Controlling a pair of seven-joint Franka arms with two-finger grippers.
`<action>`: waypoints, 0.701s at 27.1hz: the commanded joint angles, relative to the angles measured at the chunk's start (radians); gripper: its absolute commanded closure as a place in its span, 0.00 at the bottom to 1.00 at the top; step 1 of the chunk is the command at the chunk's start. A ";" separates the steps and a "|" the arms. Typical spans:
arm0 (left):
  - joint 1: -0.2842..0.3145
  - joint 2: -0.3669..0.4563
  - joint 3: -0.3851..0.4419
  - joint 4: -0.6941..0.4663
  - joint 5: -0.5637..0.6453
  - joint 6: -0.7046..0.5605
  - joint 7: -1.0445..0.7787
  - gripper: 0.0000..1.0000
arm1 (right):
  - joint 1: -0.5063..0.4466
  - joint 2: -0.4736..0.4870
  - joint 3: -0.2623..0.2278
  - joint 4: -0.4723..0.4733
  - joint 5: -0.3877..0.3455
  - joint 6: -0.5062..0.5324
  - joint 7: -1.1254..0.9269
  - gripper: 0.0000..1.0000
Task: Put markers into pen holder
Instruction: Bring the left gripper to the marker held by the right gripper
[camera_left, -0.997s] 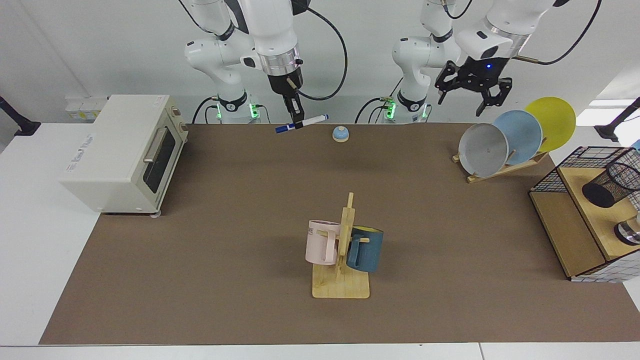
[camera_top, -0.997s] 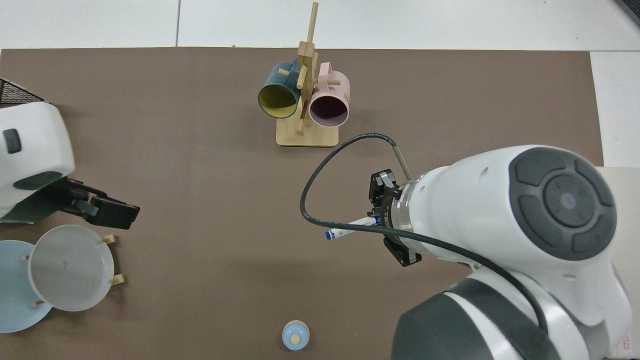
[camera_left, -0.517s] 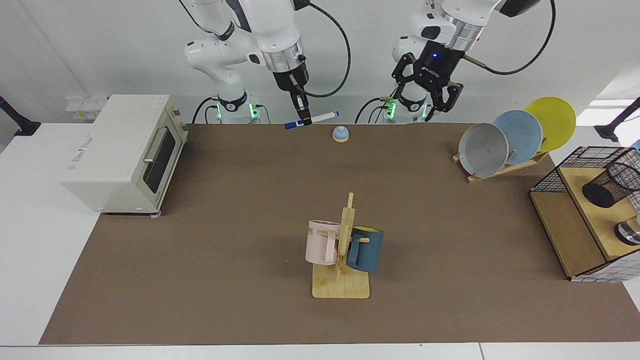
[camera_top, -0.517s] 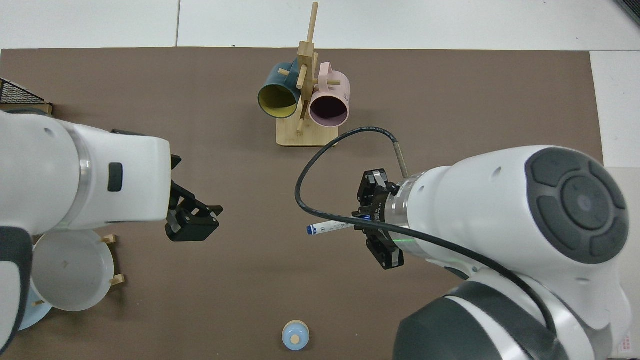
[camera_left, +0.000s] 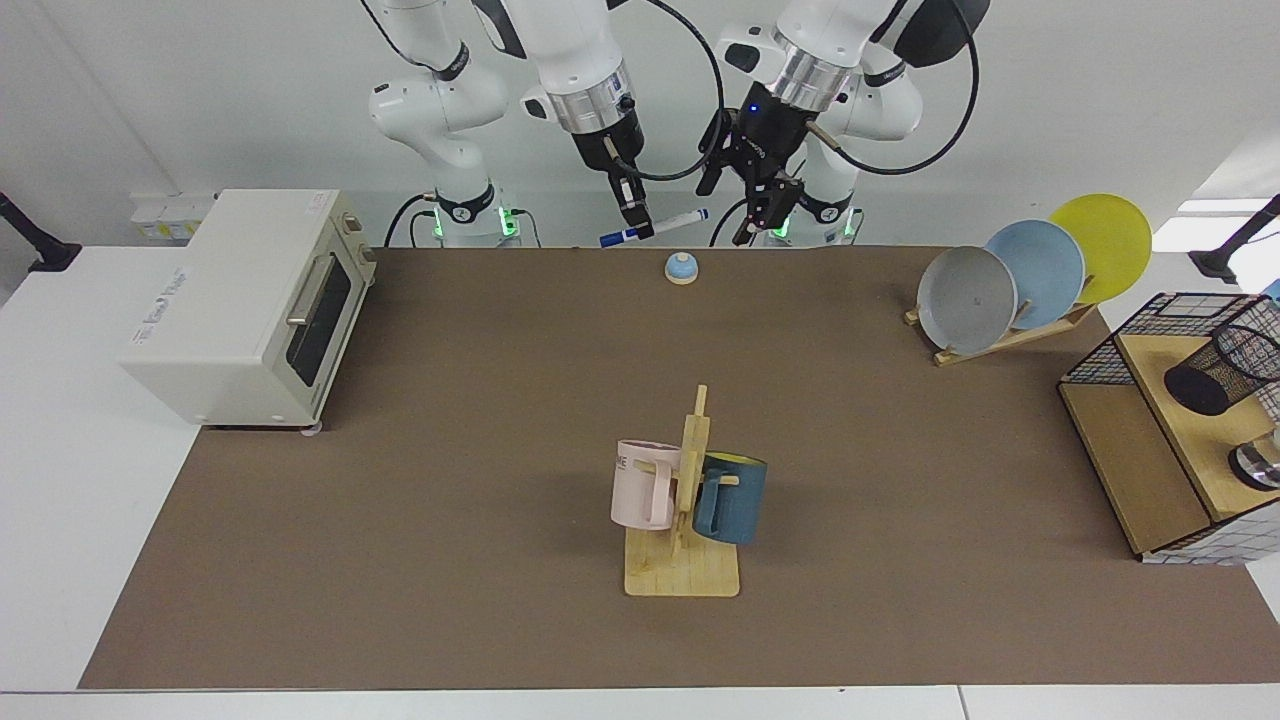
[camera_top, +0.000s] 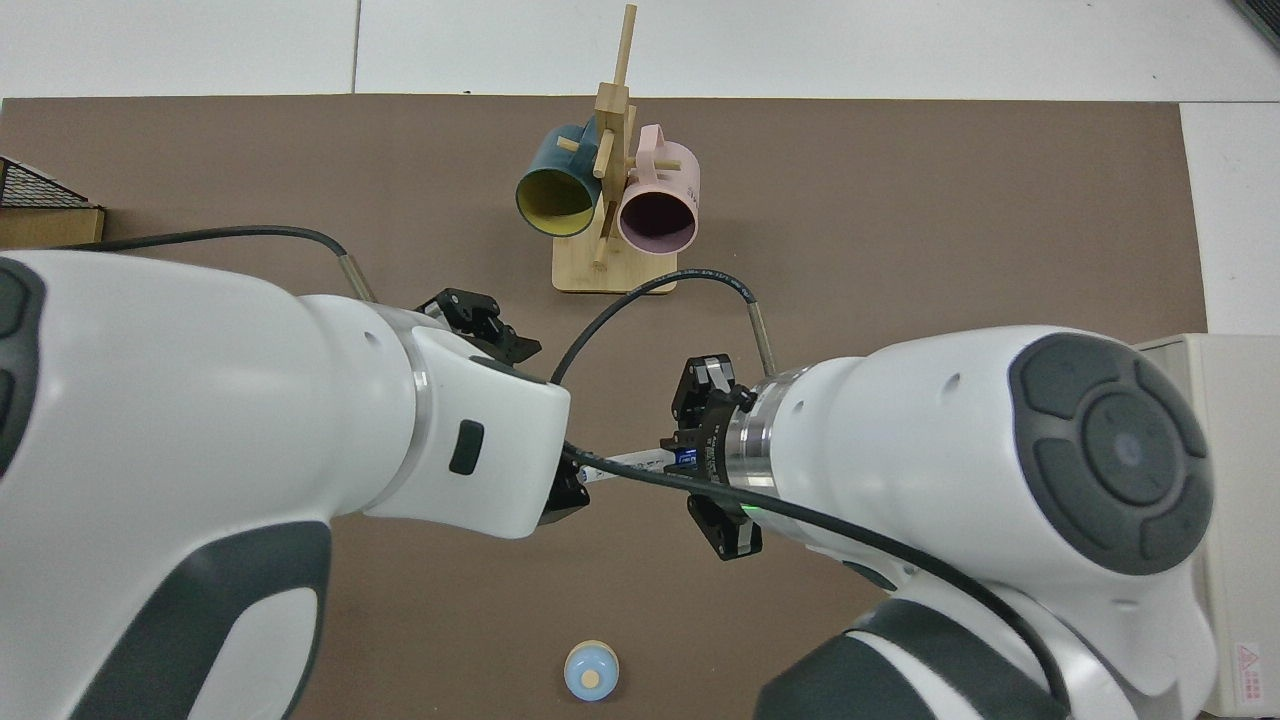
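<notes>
Marker (camera_left: 654, 226) hangs nearly level, clamped in the right claw (camera_left: 636, 221), which points down above the table (camera_left: 500, 450). Just beside its free end, the left claw (camera_left: 757, 205) reaches in tilted, fingers apart.

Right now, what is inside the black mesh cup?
Nothing shows through the pen holder mesh, though its far inside is hidden. The marker is held in the right gripper, above the table.

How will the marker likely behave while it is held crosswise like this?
The marker is slim and smooth, so it may pivot in the right end effector, which pinches it off-centre. It looks stiff and light. Being round, it would probably roll if dropped.
</notes>
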 joint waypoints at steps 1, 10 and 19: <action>-0.015 -0.005 0.011 -0.033 -0.019 0.050 0.028 0.08 | 0.003 -0.008 0.001 -0.010 0.018 0.021 0.020 1.00; -0.098 0.034 0.008 -0.070 -0.019 0.099 0.032 0.15 | 0.009 -0.008 0.001 -0.010 0.018 0.020 0.017 1.00; -0.096 0.026 0.008 -0.089 -0.010 0.084 0.071 0.24 | 0.009 -0.008 -0.001 -0.010 0.010 0.014 0.016 1.00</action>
